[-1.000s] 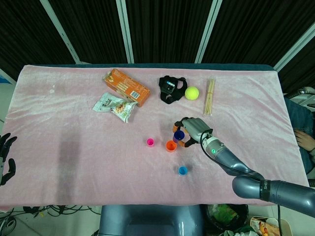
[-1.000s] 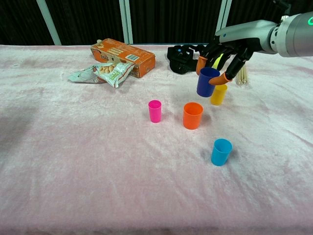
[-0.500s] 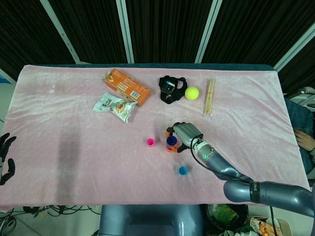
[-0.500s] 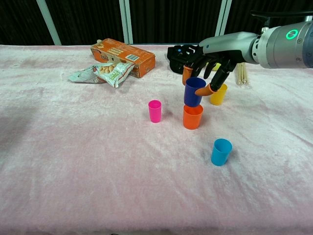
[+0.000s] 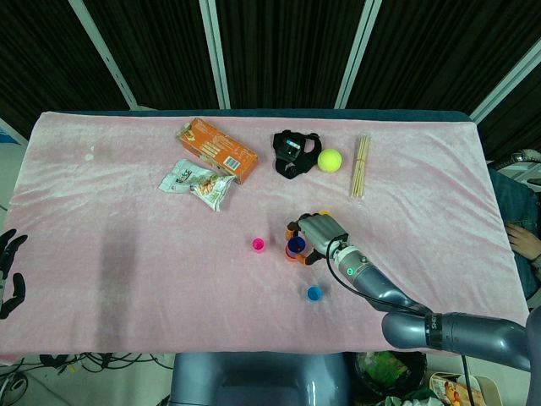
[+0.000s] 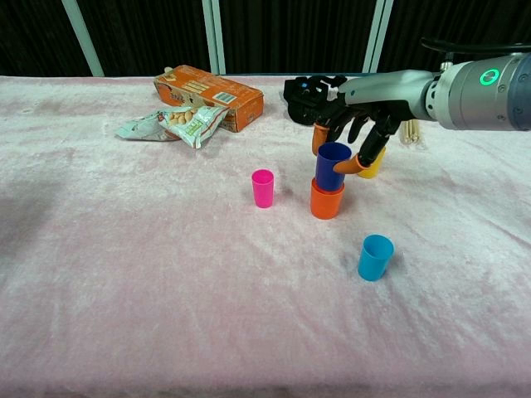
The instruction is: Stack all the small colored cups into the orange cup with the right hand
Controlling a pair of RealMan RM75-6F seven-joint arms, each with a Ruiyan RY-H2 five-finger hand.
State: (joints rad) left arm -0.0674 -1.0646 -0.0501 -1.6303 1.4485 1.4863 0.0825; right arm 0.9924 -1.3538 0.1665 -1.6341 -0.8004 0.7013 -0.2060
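Note:
The orange cup (image 6: 326, 202) stands upright mid-table, and the dark blue cup (image 6: 332, 164) sits partly inside it, its upper half sticking out. My right hand (image 6: 358, 124) reaches in from the right and grips the blue cup near its rim between thumb and fingers. In the head view the same hand (image 5: 318, 231) leaves the blue cup's top in view. A yellow cup (image 6: 375, 167) stands just behind, mostly hidden by the thumb. The pink cup (image 6: 263, 187) is left of the stack and the light blue cup (image 6: 375, 257) is nearer the front. My left hand (image 5: 10, 271) hangs off the table's left edge, holding nothing.
An orange box (image 6: 209, 89) and a snack packet (image 6: 170, 124) lie at the back left. A black strapped device (image 6: 305, 89) sits right behind the hand. A tennis ball (image 5: 330, 159) and a bundle of wooden sticks (image 5: 360, 165) lie at the back right.
My right hand carried the dark blue cup left and down from above the yellow cup, and the cup now sits lower, inside the orange cup. The left hand has not moved.

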